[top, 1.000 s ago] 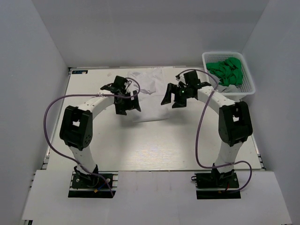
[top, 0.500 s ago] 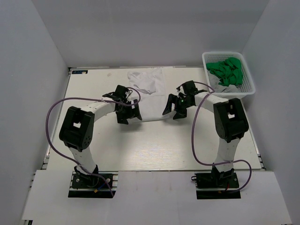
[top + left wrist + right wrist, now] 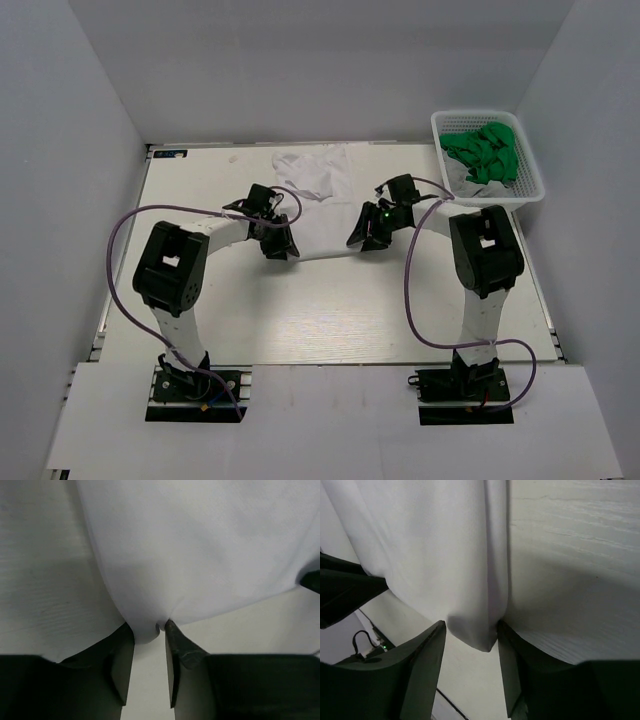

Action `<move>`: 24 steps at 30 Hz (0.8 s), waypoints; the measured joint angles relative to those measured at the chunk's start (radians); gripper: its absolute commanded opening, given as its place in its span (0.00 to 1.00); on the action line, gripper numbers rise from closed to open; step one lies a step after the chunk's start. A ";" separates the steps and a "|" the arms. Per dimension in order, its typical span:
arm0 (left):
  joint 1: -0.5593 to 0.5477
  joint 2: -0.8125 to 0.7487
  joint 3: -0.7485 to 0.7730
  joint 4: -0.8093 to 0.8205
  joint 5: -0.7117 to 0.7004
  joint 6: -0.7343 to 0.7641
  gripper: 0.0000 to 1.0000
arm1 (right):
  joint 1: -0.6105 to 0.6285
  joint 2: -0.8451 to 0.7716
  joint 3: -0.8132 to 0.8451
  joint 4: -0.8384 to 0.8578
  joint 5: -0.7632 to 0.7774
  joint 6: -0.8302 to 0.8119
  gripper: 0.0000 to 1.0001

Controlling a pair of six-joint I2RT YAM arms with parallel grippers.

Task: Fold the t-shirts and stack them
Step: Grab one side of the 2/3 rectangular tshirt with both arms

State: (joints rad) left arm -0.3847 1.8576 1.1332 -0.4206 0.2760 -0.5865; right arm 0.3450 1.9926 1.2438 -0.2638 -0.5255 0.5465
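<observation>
The white t-shirt (image 3: 318, 200) lies flat on the bench (image 3: 300, 320), a bit above the centre of the top view. Its long axis runs from the upper part of the frame down toward the arms. The lower edge crosses left to right between the two hands.

The left hand (image 3: 280, 246) sits at the lower left corner of the cloth and the right hand (image 3: 366, 238) at the lower right corner, so each is nearest to its own corner. The rest of the shirt lies toward the top of the frame from both.

In the left wrist view the fingers (image 3: 122, 655) are closed narrow, w/ a small bunch of hem pinched between them. In the right wrist view a folded corner lies between the fingers, which are still closing, so this hand does not grip the shirt yet and is open wider.

Next step, prob.: pull both corners down-frame, toward the arms, at equal pace, else the shirt goes crooked.

Upper right: white basket (image 3: 530, 185) w/ green items (image 3: 485, 150), well apart from the shirt.
</observation>
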 measured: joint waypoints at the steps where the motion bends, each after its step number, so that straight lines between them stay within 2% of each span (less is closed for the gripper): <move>1: 0.000 0.002 -0.006 0.013 0.005 -0.001 0.38 | -0.001 0.004 -0.003 0.005 -0.002 0.003 0.47; 3: 0.000 0.003 -0.018 0.032 0.017 -0.003 0.19 | -0.003 0.006 -0.012 0.013 -0.005 0.008 0.33; 4: 0.000 0.003 -0.027 0.041 0.018 -0.004 0.11 | -0.003 0.007 -0.017 0.013 0.006 0.008 0.29; 5: 0.001 0.004 -0.032 0.046 0.025 -0.006 0.04 | -0.003 0.010 -0.022 0.013 0.002 0.008 0.20; 6: 0.000 0.004 -0.036 0.052 0.029 -0.009 0.00 | -0.003 0.011 -0.026 0.014 0.000 0.006 0.16; 8: 0.000 0.004 -0.040 0.058 0.037 -0.012 0.00 | -0.003 0.011 -0.034 0.013 0.003 0.014 0.09; 9: 0.000 0.004 -0.040 0.058 0.039 -0.013 0.00 | -0.003 0.011 -0.038 0.014 0.001 0.014 0.02; 10: 0.000 0.004 -0.040 0.056 0.039 -0.014 0.00 | -0.003 0.010 -0.043 0.015 -0.001 0.014 0.00; 13: 0.000 -0.005 -0.042 0.032 0.042 -0.016 0.00 | -0.002 -0.006 -0.064 0.005 -0.008 0.013 0.00; 16: -0.005 -0.037 -0.059 -0.052 0.058 -0.015 0.00 | 0.002 -0.058 -0.107 -0.073 -0.012 -0.008 0.00; 24: -0.066 -0.260 -0.110 -0.346 0.200 -0.007 0.00 | 0.035 -0.348 -0.222 -0.444 -0.081 -0.112 0.00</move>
State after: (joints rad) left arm -0.4507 1.5978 1.0229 -0.7666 0.4759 -0.5938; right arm 0.3805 1.6451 1.0214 -0.7082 -0.6064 0.4347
